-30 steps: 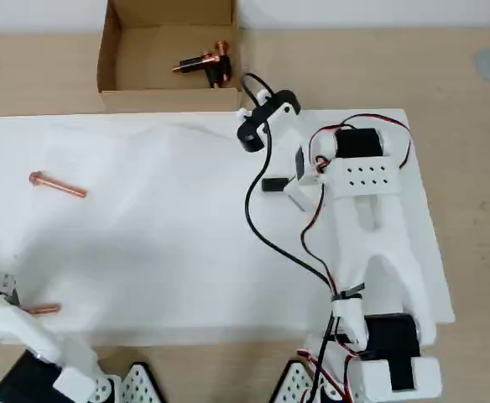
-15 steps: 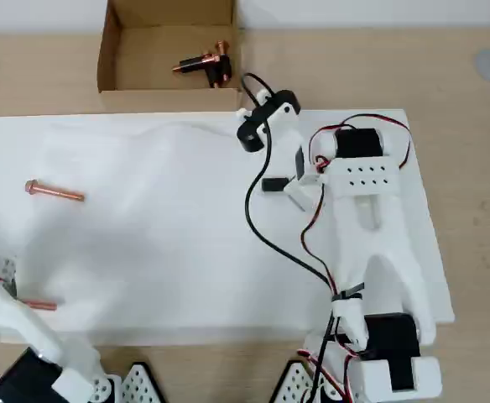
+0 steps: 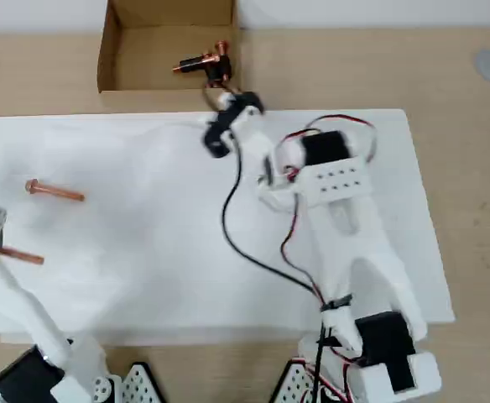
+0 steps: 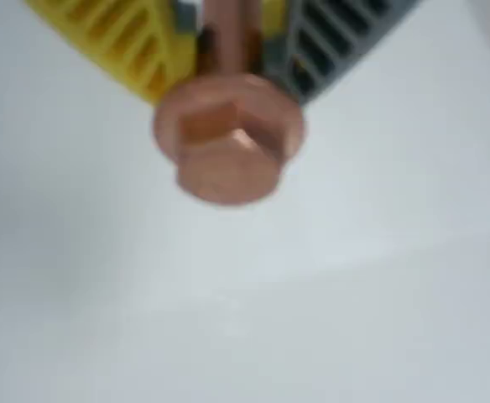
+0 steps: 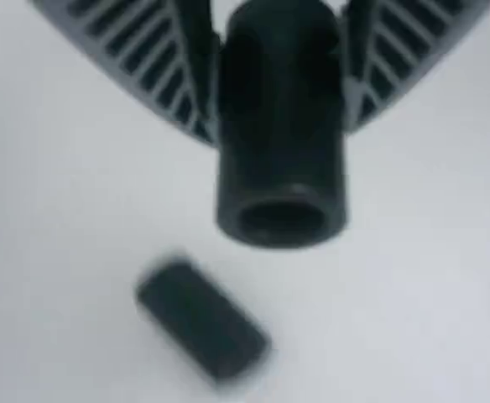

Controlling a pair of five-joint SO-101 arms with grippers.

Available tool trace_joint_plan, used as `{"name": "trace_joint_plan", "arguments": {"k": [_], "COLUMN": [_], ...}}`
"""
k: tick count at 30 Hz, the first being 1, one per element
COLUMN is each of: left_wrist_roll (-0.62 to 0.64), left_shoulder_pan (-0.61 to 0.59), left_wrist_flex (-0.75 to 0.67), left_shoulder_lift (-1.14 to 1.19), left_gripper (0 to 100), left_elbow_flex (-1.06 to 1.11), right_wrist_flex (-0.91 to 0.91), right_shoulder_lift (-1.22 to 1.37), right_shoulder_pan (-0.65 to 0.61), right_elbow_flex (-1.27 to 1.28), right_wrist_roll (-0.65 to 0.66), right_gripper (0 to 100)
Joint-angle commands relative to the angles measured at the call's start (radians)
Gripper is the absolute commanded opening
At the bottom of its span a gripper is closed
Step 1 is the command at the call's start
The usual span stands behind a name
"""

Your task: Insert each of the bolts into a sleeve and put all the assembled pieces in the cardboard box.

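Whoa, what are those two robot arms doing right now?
The left gripper clamps a copper hex-head bolt, and the right gripper clamps a black tube-shaped sleeve above the white sheet. A second black sleeve and another copper bolt lie loose on the sheet. Some assembled pieces already sit in the brown cardboard box.

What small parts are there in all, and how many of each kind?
Loose copper bolts: 2
Loose black sleeves: 2
Assembled pieces in the cardboard box: 2, as far as I can tell
Total: 6
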Motion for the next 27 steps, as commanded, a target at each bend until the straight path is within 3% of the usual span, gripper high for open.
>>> {"name": "trace_joint_plan", "arguments": {"k": [1,10,16,27], "left_wrist_roll": [0.003,0.003,0.003,-0.003], "left_shoulder_pan": [0.094,0.285,0.391,0.555], "left_wrist_flex": [0.026,0.020,0.020,0.026], "left_shoulder_lift": [-0.002,0.007,0.007,0.001], "left_gripper": [1,1,1,1], "left_elbow_flex": [-0.141,-0.255,-0.301,-0.384], "right_wrist_flex": [-0.100,-0.315,-0.370,-0.043], "right_shoulder_lift": [-0.050,-0.050,-0.050,-0.104], "right_shoulder_pan": [-0.090,-0.219,-0.260,-0.232], "right_elbow_flex": [-0.010,-0.076,-0.130,-0.573], "right_wrist_roll": [-0.054,-0.269,-0.276,-0.281], "right_gripper": [1.1,1.1,1.1,1.1]}}
